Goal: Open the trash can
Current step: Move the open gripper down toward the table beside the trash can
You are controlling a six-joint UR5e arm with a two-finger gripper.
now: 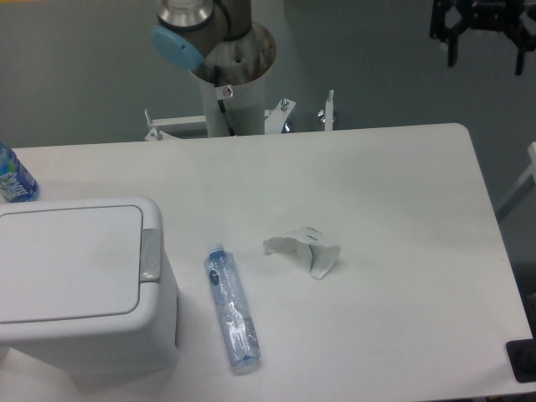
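The trash can (79, 280) is a large white boxy bin at the front left of the table. Its flat lid (67, 261) lies shut, and the small grey push-button latch (150, 255) sits on its right edge. My gripper (486, 54) hangs high at the top right, far above and to the right of the bin. Its two black fingers stand apart with nothing between them.
A clear plastic bottle (231, 308) lies on its side just right of the bin. A crumpled white wrapper (303, 248) lies mid-table. Another blue-labelled bottle (12, 177) stands at the far left edge. The arm's base (226, 75) rises behind the table.
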